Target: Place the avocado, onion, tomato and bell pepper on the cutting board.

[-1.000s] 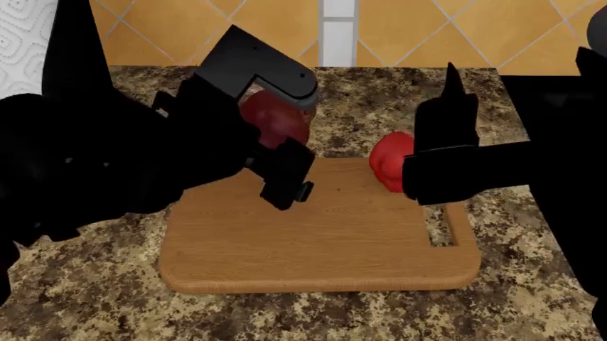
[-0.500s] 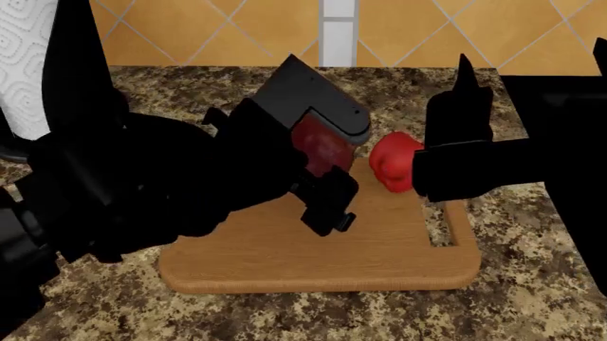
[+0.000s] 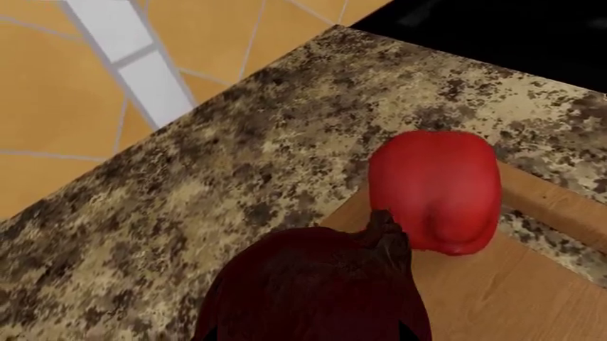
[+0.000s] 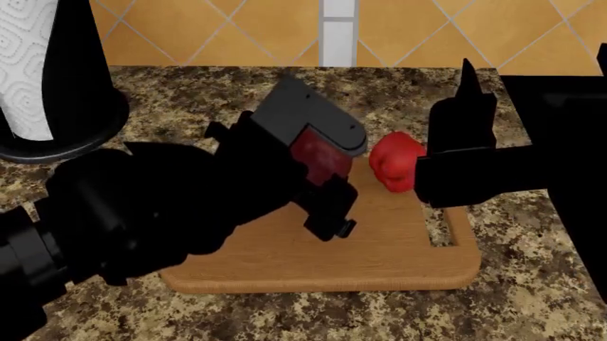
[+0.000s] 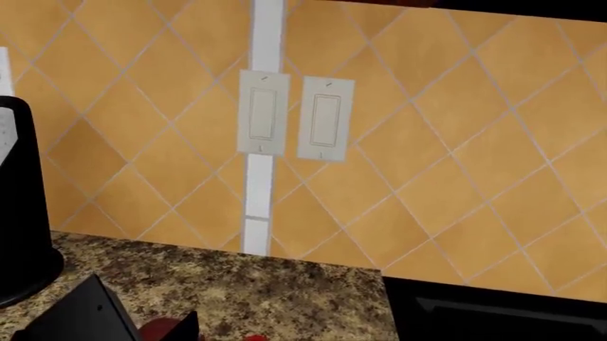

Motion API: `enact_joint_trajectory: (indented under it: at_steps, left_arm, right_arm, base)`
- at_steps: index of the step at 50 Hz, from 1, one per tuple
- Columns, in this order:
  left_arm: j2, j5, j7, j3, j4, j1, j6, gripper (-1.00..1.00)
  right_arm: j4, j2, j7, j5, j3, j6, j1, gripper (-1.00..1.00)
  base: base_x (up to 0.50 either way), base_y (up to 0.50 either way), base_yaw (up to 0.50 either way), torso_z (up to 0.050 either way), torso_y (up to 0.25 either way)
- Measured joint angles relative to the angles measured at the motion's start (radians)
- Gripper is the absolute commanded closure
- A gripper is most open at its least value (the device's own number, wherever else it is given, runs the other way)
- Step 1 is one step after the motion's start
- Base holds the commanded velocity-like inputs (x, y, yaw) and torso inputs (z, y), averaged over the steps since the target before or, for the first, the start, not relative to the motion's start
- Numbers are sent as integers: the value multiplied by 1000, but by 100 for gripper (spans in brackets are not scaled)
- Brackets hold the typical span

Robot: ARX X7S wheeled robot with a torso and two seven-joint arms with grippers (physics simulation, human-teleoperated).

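Onion (image 4: 318, 158) clamped in left pincer (image 4: 323, 167) over cutting board (image 4: 379, 249), beside bell pepper (image 4: 394, 162) near worktop (image 4: 531, 298) back edge. Right pincer (image 4: 460, 106): can't tell.

Speckled granite countertop (image 4: 531, 298); orange diagonal-tiled backsplash (image 5: 455, 142) bearing two wall switches (image 5: 294, 115); paper towel roll (image 4: 28, 64) in what appears a black holder.

The left gripper (image 4: 323, 186) carrying the onion (image 4: 318, 158) now sits over the cutting board (image 4: 379, 249), just beside the bell pepper (image 4: 394, 163). Its arm drops lower, uncovering the paper towel roll (image 4: 33, 67).
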Motion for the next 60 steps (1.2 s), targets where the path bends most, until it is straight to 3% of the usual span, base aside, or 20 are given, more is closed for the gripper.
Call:
enact_joint_trajectory:
  at_steps: [4,5,30,51,60]
  left_arm:
    - [0,1,-3,6,1,2,2,100]
    - [0,1,-3,6,1,2,3,-100]
    - [-6,-94,-36,4,39,-67,13,-100]
    - [-159,-191,-159,-75,331,-133,9,-100]
    - [-261,-230,-214,-119,445,-136,25,-100]
  right_arm:
    - [-2,1,0,-1,1,-3,-4,-100]
    - [-2,1,0,-1,1,-3,-4,-100]
    - [-11,5,0,-1,1,-15,-13,-100]
    - [3,-12,4,8,-31,3,44,-100]
    - [4,-22,13,32,-52,15,80,-100]
  base:
    - [0,0,0,0,0]
    - [0,0,0,0,0]
    - [0,0,0,0,0]
    - [0,0,0,0,0]
    - [0,0,0,0,0]
